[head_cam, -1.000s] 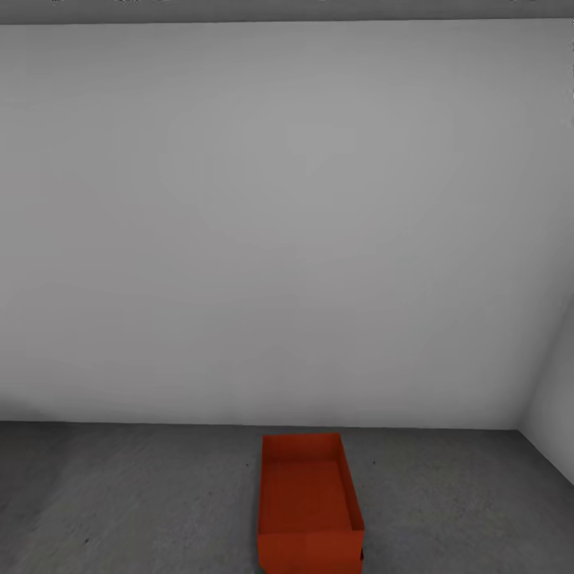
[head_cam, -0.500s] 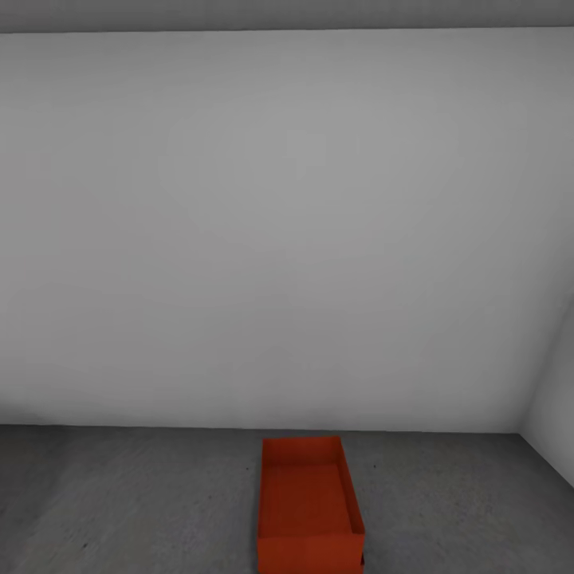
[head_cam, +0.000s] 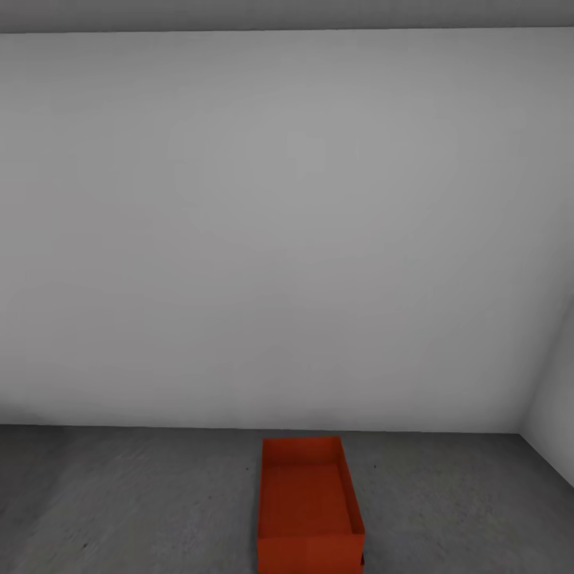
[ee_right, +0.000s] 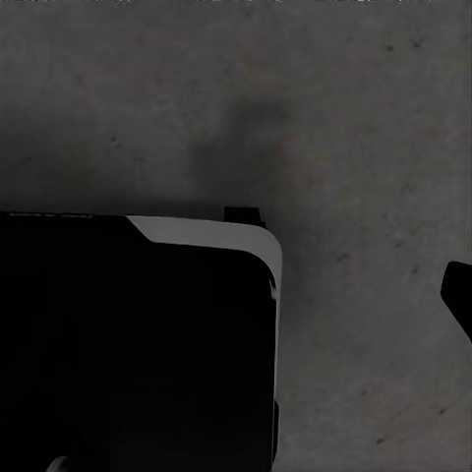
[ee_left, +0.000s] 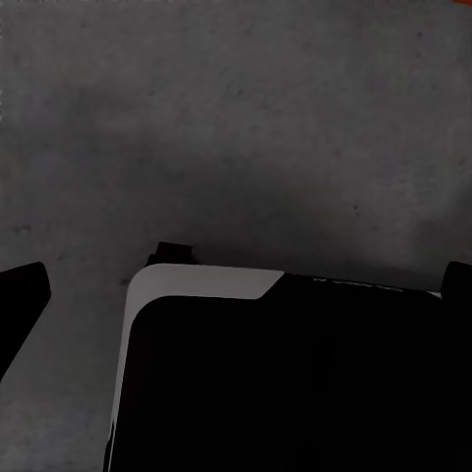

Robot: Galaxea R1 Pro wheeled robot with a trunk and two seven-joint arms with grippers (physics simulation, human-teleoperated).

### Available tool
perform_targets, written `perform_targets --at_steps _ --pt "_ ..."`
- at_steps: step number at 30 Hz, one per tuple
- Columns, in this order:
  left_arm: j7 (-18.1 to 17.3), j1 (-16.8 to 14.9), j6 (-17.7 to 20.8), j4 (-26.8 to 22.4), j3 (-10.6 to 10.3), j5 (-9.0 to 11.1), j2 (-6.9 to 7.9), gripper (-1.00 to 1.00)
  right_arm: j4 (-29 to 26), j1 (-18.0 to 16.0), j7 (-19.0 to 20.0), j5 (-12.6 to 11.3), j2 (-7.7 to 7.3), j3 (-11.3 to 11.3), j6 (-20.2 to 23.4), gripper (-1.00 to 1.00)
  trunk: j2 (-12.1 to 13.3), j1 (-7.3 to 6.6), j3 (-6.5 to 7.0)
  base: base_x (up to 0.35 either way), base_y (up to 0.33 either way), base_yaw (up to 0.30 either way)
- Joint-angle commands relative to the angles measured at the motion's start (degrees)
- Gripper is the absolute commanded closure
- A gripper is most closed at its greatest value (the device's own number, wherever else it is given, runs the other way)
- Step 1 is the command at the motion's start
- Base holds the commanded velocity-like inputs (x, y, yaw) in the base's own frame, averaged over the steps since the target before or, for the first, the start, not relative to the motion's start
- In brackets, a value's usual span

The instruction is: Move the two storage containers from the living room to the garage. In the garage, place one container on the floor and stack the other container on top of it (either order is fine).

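A plain pale grey wall (head_cam: 287,231) stands broad ahead of me, meeting a second wall (head_cam: 554,414) in a corner at my right. A darker grey strip of ceiling (head_cam: 287,14) runs along the very top above it.

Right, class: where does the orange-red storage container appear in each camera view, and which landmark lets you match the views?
Head view: the storage container sits at bottom centre, cut by the lower edge, with the concrete floor around it and the pale wall behind.
Left wrist view: a tiny orange sliver at one corner may be it; too small to tell.
Right wrist view: floor and the robot's black base.
Shared landmark: the speckled dark grey floor.
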Motion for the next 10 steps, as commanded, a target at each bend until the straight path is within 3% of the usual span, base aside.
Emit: perform_targets --at_steps 1,10 --pt "-0.22 -0.03 -0.20 0.07 -0.47 0.59 0.03 -1.00 0.19 -0.05 -0.08 0.26 -0.01 -0.07 -0.41 -1.00 -0.03 0.02 -0.01 0.000 0.000 0.000" --pt "-0.22 -0.03 -0.20 0.11 -0.44 0.59 0.03 -1.00 0.12 -0.05 -0.08 0.40 -0.01 -0.04 -0.60 -1.00 -0.03 0.02 -0.01 0.000 0.000 0.000"
